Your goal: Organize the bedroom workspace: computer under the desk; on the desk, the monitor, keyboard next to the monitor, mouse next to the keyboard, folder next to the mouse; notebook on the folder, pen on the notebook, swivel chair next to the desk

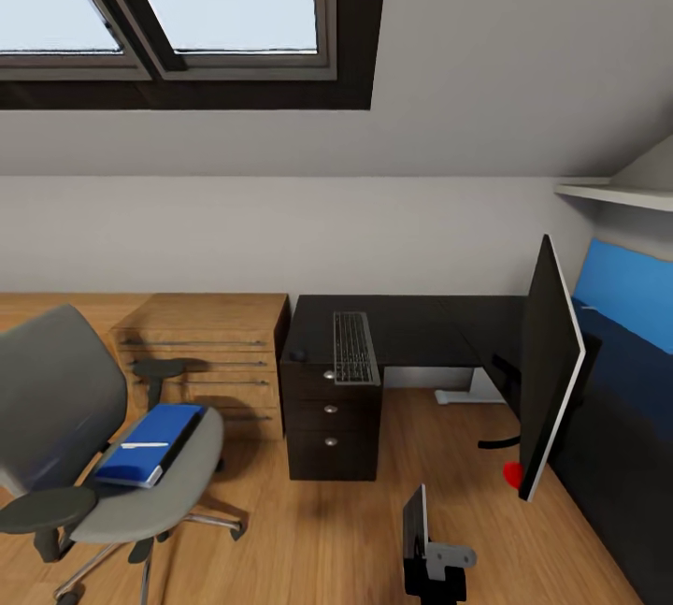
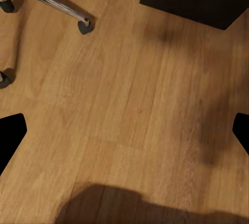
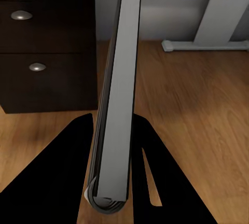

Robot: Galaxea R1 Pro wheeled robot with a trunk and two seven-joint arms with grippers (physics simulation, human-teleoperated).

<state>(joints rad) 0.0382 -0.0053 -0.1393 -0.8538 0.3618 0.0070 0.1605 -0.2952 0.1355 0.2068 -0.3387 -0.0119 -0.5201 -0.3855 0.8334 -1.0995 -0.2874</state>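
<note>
The swivel chair (image 1: 84, 455) stands at the left with the blue folder (image 1: 150, 444) flat on its seat. A dark keyboard (image 1: 355, 348) lies on the black desk (image 1: 421, 329), above the drawers. The monitor (image 1: 551, 371) stands edge-on at the right, in front of the desk's right wing; what it rests on is unclear. Low in the middle, my right gripper (image 1: 432, 558) (image 3: 114, 117) is shut on a thin dark slab (image 1: 416, 519) (image 3: 116, 79) with a grey edge, held upright; I cannot tell what it is. My left gripper (image 2: 124, 136) is open over bare floor. Computer, mouse, notebook and pen are not identifiable.
A low oak chest of drawers (image 1: 210, 352) sits between chair and desk. A dark drawer block (image 1: 332, 423) (image 3: 36, 53) stands under the keyboard, with a white desk leg (image 1: 463, 395) (image 3: 212, 27) beside it. A chrome chair leg with a caster (image 2: 83, 26) lies near my left gripper. Wood floor (image 1: 318, 530) spreads ahead.
</note>
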